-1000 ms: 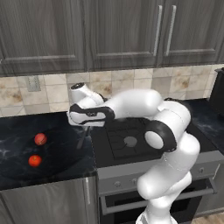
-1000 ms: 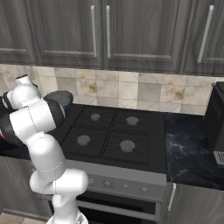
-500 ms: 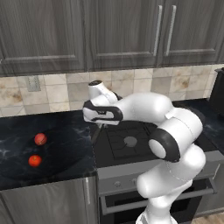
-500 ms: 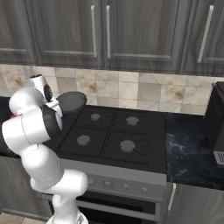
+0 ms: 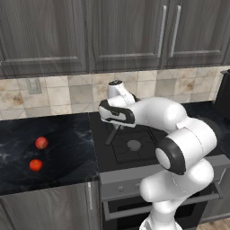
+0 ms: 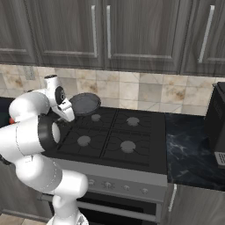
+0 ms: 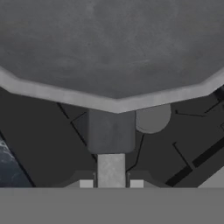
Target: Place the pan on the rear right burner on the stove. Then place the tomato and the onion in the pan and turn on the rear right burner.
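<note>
Hand view looks straight along the pan's (image 7: 113,48) handle: the dark-grey pan spreads across the top of the picture, and its straight handle runs down to the gripper (image 7: 111,183), whose two fingertips sit tight against the handle's end on either side, clamped on it. In the right base view the pan (image 6: 85,103) hangs in the air, tilted, above the rear left part of the stove (image 6: 132,140), with its handle leading down and left into the gripper (image 6: 67,115). The rear right burner (image 6: 132,121) lies well to the pan's right, bare, with its grey cap among the black grate bars. In the left base view the handle shows as a thin dark bar slanting down from the gripper (image 5: 117,126) over the stove's (image 5: 108,157) left side. On the black counter (image 5: 67,134) to the left of the stove, well apart from the pan, rest the onion (image 5: 42,143) and, nearer the front edge, the tomato (image 5: 35,165), close to each other but not touching.
</note>
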Tool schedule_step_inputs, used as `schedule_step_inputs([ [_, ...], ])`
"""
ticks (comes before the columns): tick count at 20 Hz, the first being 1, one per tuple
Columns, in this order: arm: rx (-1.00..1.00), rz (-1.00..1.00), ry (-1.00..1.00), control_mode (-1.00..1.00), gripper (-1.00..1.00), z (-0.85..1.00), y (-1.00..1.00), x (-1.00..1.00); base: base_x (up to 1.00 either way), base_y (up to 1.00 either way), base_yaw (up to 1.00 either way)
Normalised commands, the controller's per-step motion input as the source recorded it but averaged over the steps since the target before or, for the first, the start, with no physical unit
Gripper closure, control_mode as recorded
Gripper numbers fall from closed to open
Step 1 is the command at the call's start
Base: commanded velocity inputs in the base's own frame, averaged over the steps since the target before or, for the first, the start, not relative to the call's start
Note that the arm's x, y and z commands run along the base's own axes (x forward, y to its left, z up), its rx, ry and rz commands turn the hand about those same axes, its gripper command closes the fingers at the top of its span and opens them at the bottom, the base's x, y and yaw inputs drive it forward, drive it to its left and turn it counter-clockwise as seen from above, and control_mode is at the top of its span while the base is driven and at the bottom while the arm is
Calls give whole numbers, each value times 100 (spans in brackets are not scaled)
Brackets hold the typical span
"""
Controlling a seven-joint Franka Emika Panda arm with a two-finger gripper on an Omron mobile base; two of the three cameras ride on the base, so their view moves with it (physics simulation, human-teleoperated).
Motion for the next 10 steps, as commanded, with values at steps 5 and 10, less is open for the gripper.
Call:
schedule_step_inputs([
  [5, 2, -9, 0, -100, 100, 8, -54, 4, 0, 0, 0],
  [10, 1, -10, 0, -100, 100, 5, -53, 5, 0, 0, 0],
])
